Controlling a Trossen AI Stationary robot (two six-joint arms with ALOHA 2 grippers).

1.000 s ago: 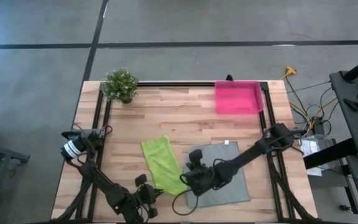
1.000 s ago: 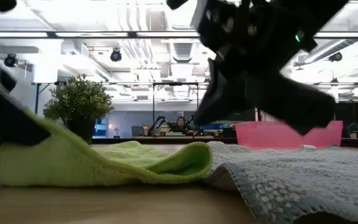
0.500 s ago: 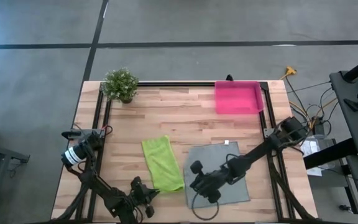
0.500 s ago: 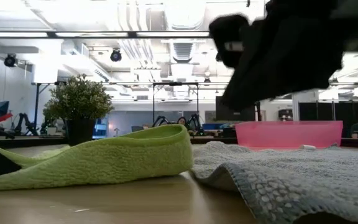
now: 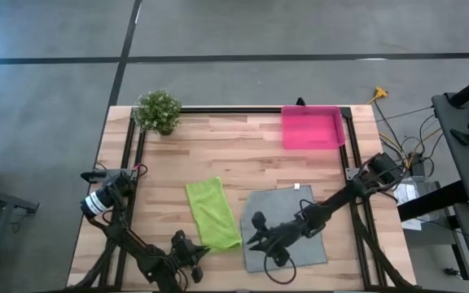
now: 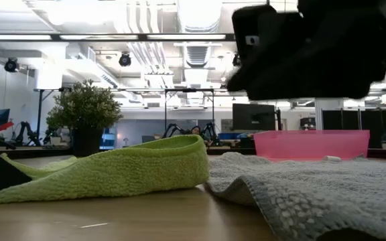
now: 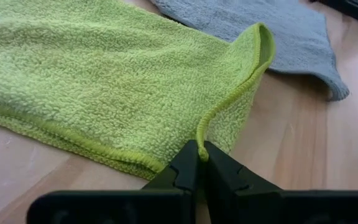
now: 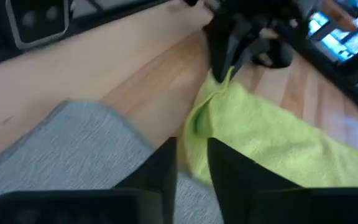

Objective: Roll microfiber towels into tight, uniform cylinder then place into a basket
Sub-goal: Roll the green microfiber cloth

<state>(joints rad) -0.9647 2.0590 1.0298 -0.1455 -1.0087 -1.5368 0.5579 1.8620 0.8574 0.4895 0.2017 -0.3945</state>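
the green towel, folded into a strip, lies near the counter's front edge; its front corner is pinched in the closed jaws of the left gripper. the grey towel lies flat beside it, under the right gripper, whose jaws are slightly parted and empty. the pink basket sits at the back right corner.

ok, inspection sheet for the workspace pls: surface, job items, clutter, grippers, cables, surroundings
Surface: wooden table, black frame rails.
Job's things: green towel folded, not rolled; grey towel flat; pink basket empty at the far edge.
Clutter: potted plant.
Grippers: left gripper shut on the green towel's corner; right gripper open over the grey towel.
Cables: loose wires off the table's right.
Surroundings: concrete floor, lab behind.
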